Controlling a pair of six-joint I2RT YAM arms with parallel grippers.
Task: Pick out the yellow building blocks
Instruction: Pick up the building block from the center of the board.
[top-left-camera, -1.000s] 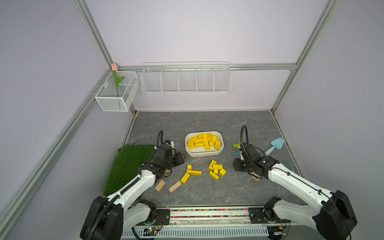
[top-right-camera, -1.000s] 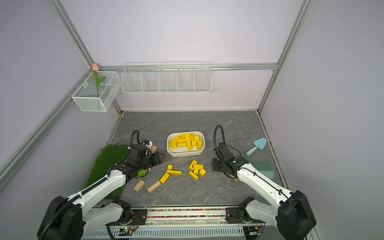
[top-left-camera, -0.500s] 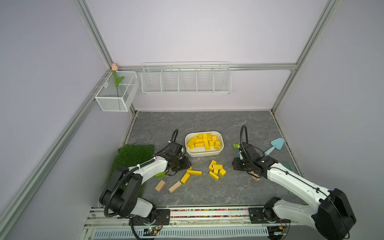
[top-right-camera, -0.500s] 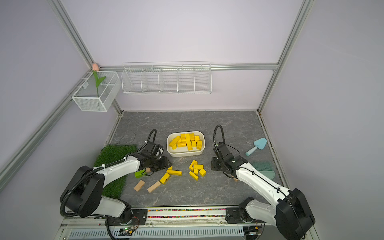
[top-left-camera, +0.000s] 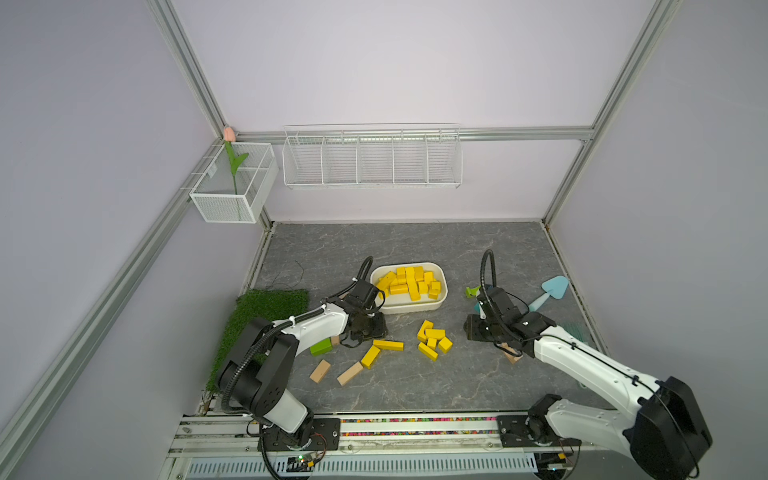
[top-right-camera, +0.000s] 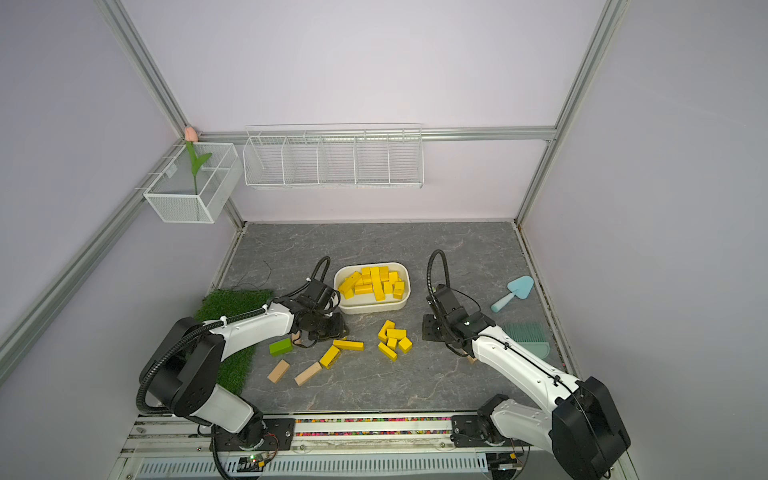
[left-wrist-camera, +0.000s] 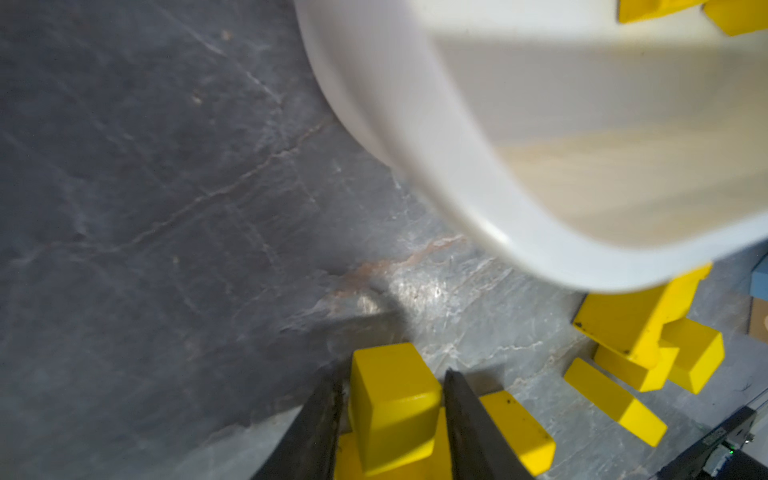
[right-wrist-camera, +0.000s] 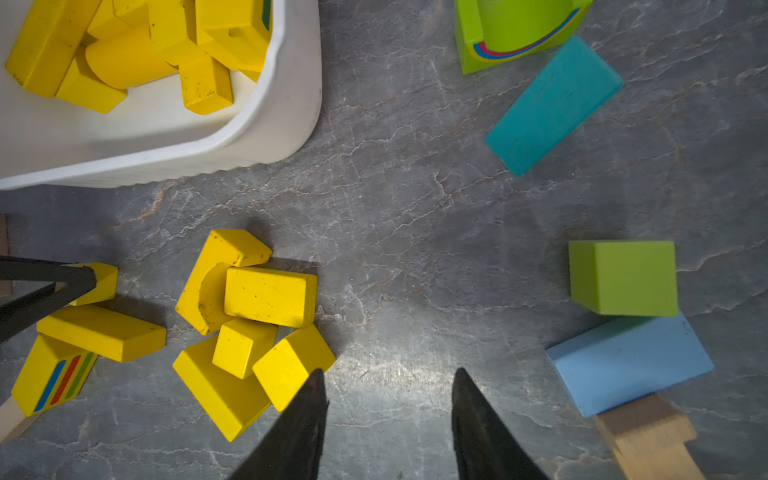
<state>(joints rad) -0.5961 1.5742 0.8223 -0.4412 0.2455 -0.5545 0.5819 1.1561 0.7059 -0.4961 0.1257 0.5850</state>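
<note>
While left fingers (left-wrist-camera: 318, 430) flank yellow block (left-wrist-camera: 395, 399), bin (left-wrist-camera: 399, 137) near.

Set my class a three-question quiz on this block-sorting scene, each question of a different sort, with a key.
1. True or false: the white tub is empty.
2. Which tool has a yellow block between its jaws? A) left tool B) right tool C) neither
3. Fill in: the grass mat lies on the robot's ___ side.
Key: 1 false; 2 A; 3 left.
</note>
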